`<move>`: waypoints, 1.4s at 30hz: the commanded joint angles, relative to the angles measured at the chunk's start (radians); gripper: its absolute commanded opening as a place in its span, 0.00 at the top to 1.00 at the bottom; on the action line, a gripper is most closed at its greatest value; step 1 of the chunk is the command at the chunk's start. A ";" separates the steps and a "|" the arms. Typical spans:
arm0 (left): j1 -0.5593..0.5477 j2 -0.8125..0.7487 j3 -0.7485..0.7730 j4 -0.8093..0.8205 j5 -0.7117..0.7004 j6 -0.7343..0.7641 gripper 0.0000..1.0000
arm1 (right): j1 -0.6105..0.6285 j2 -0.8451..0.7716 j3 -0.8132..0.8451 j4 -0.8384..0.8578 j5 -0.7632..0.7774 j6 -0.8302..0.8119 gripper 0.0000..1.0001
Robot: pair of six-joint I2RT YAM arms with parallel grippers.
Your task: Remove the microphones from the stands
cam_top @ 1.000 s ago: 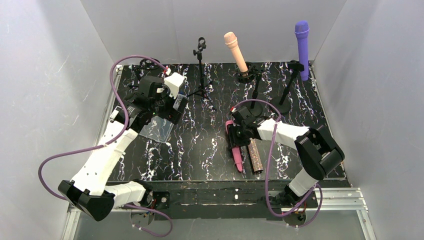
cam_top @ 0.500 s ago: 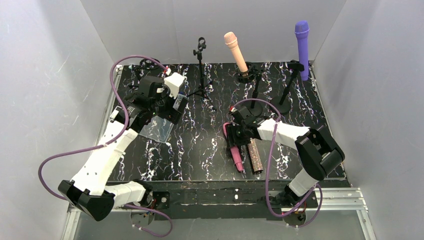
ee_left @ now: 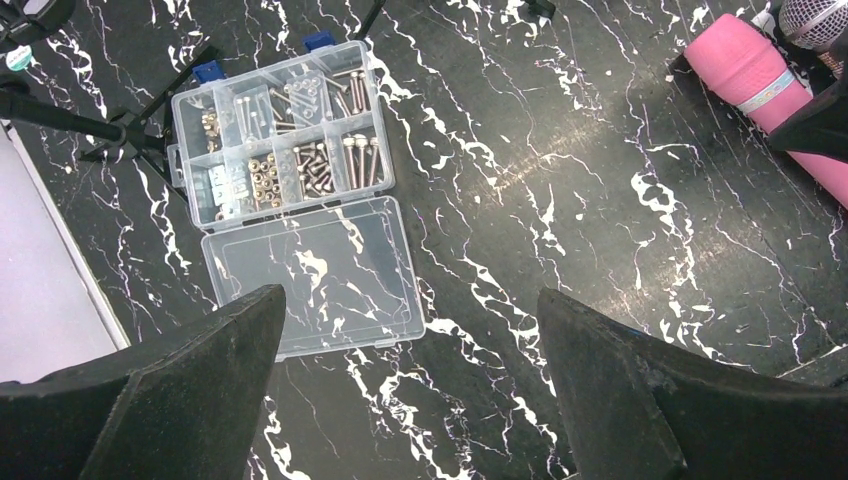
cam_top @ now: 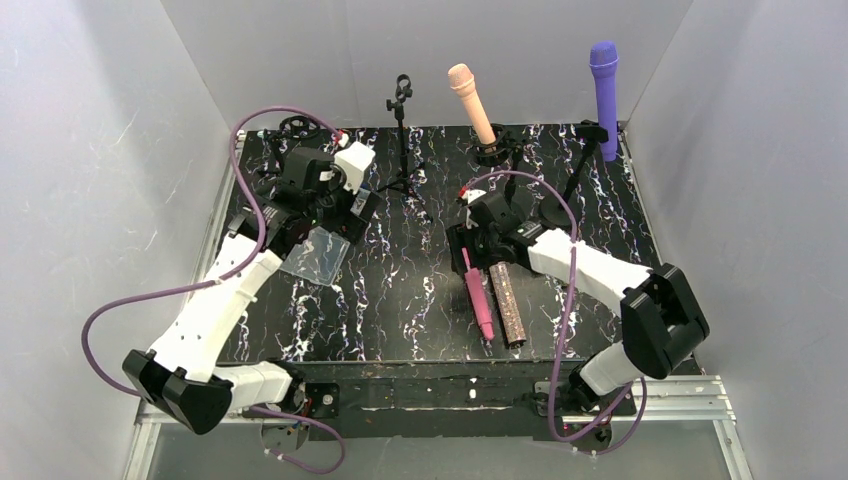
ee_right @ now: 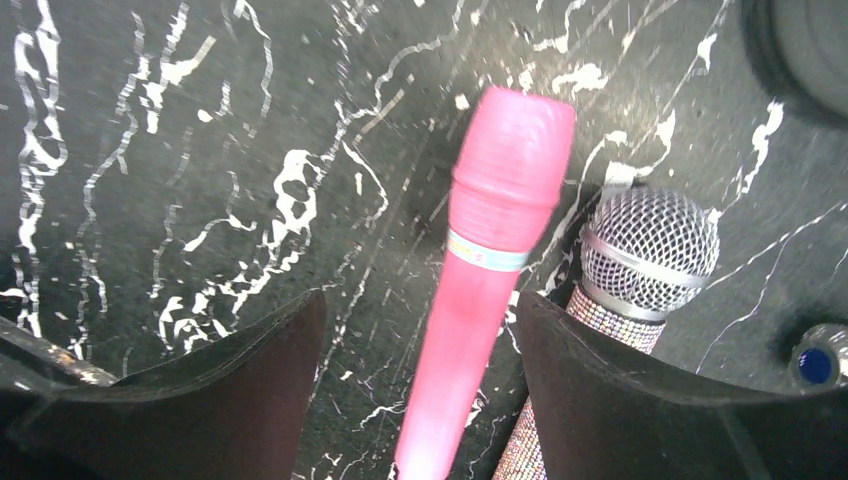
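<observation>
A pink microphone (cam_top: 478, 298) (ee_right: 488, 270) lies flat on the black marbled table, beside a glittery microphone (cam_top: 509, 306) (ee_right: 650, 245) with a silver mesh head. My right gripper (cam_top: 472, 248) (ee_right: 420, 300) hovers over the pink one's head end, open, both fingers clear of its body. At the back, a peach microphone (cam_top: 472, 103) and a purple microphone (cam_top: 604, 85) sit upright in black stands (cam_top: 578, 178). A tripod stand (cam_top: 402, 130) carries only its clip. My left gripper (cam_top: 340, 215) (ee_left: 410, 292) is open and holds nothing, above the table's left side.
A clear plastic box (cam_top: 315, 258) (ee_left: 285, 130) of screws lies open under the left gripper, its lid folded flat. White walls close in the table on three sides. A round stand base (ee_right: 800, 50) lies just beyond the microphone heads.
The right gripper opened, let go of the pink microphone and drew back toward the stands. The microphone now rests on the table. The left arm shifted slightly toward the back.
</observation>
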 commanded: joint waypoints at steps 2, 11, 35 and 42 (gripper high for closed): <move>0.004 0.035 0.049 0.000 -0.008 0.012 0.02 | 0.002 -0.049 0.102 -0.016 -0.032 -0.047 0.21; 0.007 0.149 0.158 0.076 -0.033 0.001 0.02 | -0.007 -0.148 0.265 -0.056 0.027 -0.227 0.20; 0.099 0.876 0.942 0.339 0.144 -0.066 0.02 | -0.288 -0.330 0.176 -0.046 -0.256 -0.242 0.21; 0.099 0.923 0.973 0.361 0.134 -0.092 0.02 | -0.326 -0.359 0.137 -0.031 -0.289 -0.225 0.21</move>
